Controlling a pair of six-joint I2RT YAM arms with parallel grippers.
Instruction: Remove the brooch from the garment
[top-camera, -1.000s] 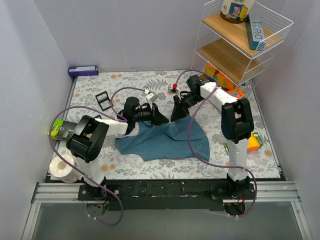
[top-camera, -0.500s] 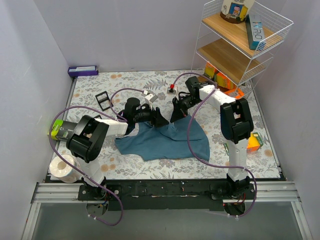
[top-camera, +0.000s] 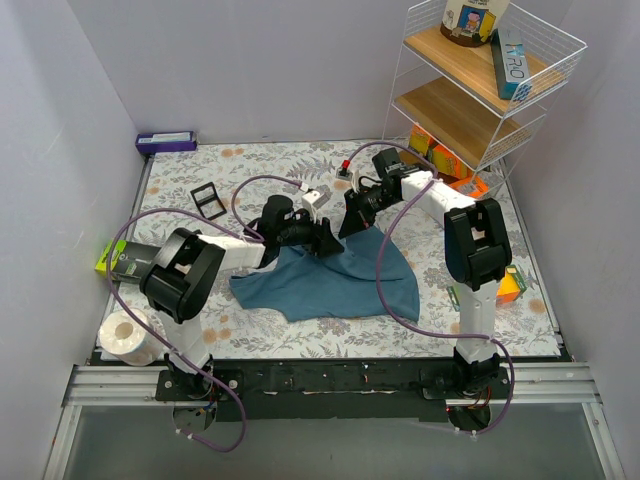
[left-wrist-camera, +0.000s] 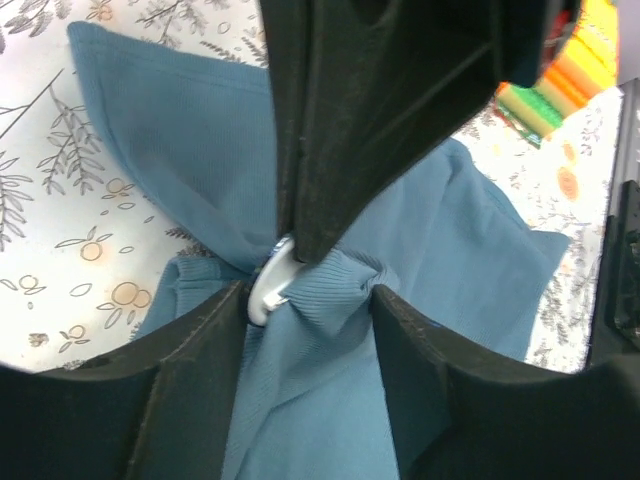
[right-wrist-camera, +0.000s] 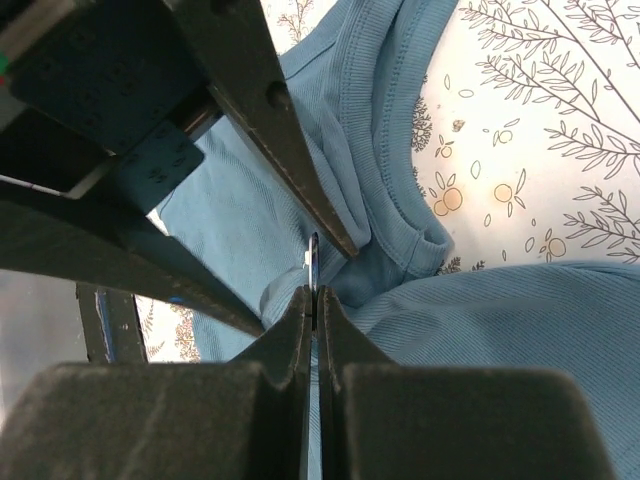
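Where right gripper (right-wrist-camera: 314, 293) pinches it, brooch (right-wrist-camera: 312, 262) stands edge-on

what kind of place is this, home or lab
Most likely a lab robot cell dressed as a home: plain walls box in a floral tablecloth, the left arm and right arm are bolted to a metal rail, and a wire shelf holds household props.

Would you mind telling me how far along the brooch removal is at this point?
Done: the left claw holds the garment bunched around the brooch. In hand: the right claw is pinched shut on the brooch's edge. Left: the brooch sits against the cloth, not yet pulled free.
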